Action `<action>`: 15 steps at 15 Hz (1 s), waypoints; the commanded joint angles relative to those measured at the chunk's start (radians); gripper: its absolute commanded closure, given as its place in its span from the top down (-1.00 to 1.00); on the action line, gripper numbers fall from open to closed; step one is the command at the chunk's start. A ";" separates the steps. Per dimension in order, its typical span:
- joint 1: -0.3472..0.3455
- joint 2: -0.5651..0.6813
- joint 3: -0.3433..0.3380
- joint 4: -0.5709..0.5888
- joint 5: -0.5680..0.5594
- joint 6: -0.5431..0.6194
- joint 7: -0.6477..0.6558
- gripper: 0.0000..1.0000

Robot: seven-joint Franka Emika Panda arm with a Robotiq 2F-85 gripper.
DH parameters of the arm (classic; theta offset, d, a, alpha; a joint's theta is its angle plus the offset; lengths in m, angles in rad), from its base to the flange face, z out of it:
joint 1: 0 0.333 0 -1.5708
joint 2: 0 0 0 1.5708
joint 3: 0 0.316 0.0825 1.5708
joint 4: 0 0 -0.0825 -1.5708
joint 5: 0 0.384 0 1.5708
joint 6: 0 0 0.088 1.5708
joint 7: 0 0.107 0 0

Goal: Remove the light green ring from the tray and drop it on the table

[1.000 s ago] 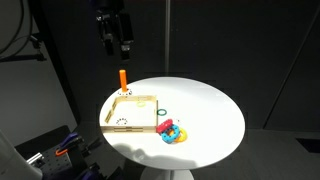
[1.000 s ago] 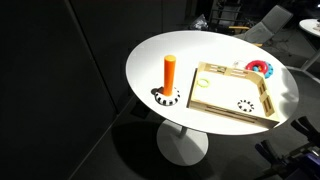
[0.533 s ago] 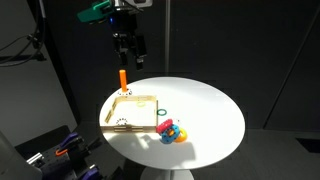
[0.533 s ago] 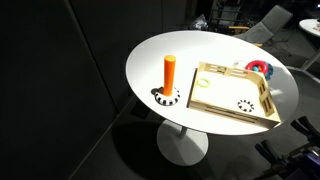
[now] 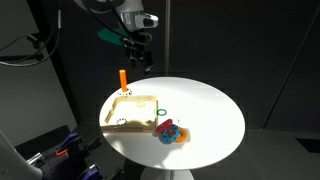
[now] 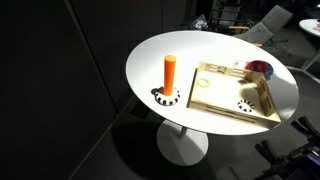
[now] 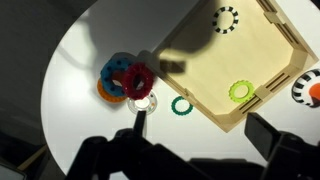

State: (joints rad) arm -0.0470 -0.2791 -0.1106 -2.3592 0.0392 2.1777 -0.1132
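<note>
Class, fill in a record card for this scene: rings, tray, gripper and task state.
light green ring: in the tray, near its rim
black-and-white ring: also in the tray
dark green ring: on the table, beside the tray
ring pile: on the table, outside the tray
gripper: open, above the table, holding nothing
task state: ring not yet lifted

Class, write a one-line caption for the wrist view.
Open gripper above the table; the light green ring lies in the tray beside its rim.
</note>
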 commanded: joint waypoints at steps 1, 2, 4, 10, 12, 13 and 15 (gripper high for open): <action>0.009 0.055 0.012 0.025 0.051 0.018 0.018 1.00; 0.008 0.064 0.017 0.026 0.051 0.018 0.021 1.00; -0.005 0.055 0.028 0.024 0.002 0.007 0.037 1.00; 0.001 0.057 0.022 0.008 0.022 0.016 0.011 1.00; 0.000 0.057 0.022 0.009 0.022 0.016 0.011 1.00; 0.001 0.069 0.026 0.011 0.016 0.027 0.019 1.00; 0.005 0.096 0.033 0.021 0.018 0.045 0.031 1.00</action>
State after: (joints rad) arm -0.0423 -0.2157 -0.0904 -2.3546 0.0607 2.1988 -0.1015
